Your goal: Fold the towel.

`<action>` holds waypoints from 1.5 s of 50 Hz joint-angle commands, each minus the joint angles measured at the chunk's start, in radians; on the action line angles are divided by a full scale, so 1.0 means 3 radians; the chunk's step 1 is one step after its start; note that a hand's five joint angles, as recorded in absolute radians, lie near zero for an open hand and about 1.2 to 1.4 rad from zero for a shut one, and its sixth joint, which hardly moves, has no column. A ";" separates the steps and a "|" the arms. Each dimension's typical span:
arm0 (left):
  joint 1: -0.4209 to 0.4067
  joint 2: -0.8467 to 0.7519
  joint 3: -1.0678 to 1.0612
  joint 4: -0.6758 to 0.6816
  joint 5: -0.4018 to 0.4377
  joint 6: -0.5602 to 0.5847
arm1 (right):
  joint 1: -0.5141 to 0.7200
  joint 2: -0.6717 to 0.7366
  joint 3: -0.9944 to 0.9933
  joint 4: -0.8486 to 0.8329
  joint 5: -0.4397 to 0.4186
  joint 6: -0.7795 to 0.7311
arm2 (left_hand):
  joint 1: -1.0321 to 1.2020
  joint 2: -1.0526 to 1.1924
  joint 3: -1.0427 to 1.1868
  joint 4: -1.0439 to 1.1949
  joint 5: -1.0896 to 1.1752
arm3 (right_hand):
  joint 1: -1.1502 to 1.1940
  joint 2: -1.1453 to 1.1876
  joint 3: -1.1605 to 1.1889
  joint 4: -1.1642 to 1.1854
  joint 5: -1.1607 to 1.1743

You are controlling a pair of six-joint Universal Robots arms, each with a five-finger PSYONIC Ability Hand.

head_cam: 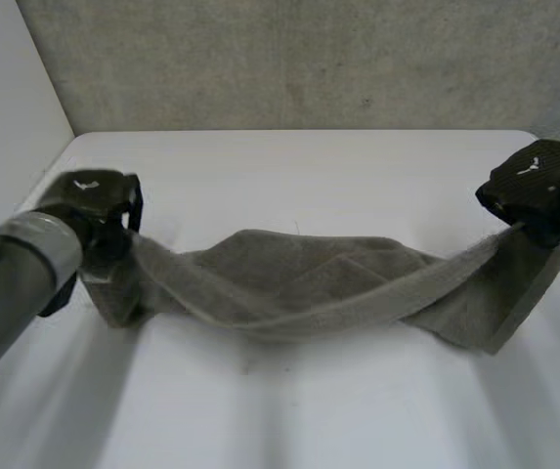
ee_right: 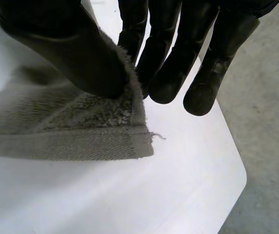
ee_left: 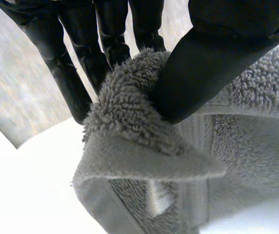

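A grey towel (head_cam: 299, 278) hangs stretched between my two hands, sagging onto the white table (head_cam: 289, 401) in the middle. My left hand (head_cam: 99, 210) grips its left end; thumb and fingers (ee_left: 105, 44) pinch a bunched corner of the towel (ee_left: 124, 112). My right hand (head_cam: 538, 186) holds the right end, lifted off the table. There the thumb (ee_right: 76, 53) presses the towel's corner (ee_right: 110, 122) against the fingers (ee_right: 163, 63).
A concrete wall (head_cam: 309, 59) rises behind the table. The table's far right corner (ee_right: 236, 175) lies just beyond my right hand, with grey floor (ee_right: 270, 122) past it. Bare table lies in front of the towel.
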 commanded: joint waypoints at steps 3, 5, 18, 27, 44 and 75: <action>0.0015 -0.0740 0.1149 -0.0017 0.0020 0.0115 | 0.0258 0.0703 -0.1205 -0.0835 0.0383 0.0302 | 0.0706 0.0596 0.0597 0.0592 0.0686 | 0.0222 0.0214 0.0205 0.0195 0.0189; 0.0015 -0.0760 0.1410 0.0034 0.0020 0.0094 | 0.0288 0.0703 -0.1515 -0.1562 0.0439 0.0597 | 0.0706 0.0596 0.0597 0.0592 0.0686 | 0.0222 0.0214 0.0205 0.0195 0.0189; 0.0189 -0.0627 0.1769 0.1410 0.0020 -0.0371 | 0.0258 0.0360 -0.1180 -0.1993 0.0368 0.1125 | 0.0706 0.0596 0.0597 0.0592 0.0686 | 0.0222 0.0214 0.0205 0.0195 0.0189; 0.0245 -0.0668 0.0709 0.1353 0.0041 -0.0376 | 0.0242 0.0483 -0.0072 -0.1505 -0.0005 0.0921 | 0.0706 0.0596 0.0597 0.0592 0.0686 | 0.0222 0.0214 0.0205 0.0195 0.0189; 0.0291 -0.0561 -0.0896 0.1317 0.0153 -0.0202 | -0.0065 0.0269 0.1577 -0.2078 -0.0128 0.0343 | 0.0706 0.0596 0.0597 0.0592 0.0686 | 0.0222 0.0214 0.0205 0.0195 0.0189; 0.0337 -0.0500 -0.0610 0.0663 0.0475 0.0130 | -0.0397 0.0315 0.0790 -0.1004 -0.0210 -0.0179 | 0.0706 0.0596 0.0597 0.0592 0.0686 | 0.0222 0.0214 0.0205 0.0195 0.0189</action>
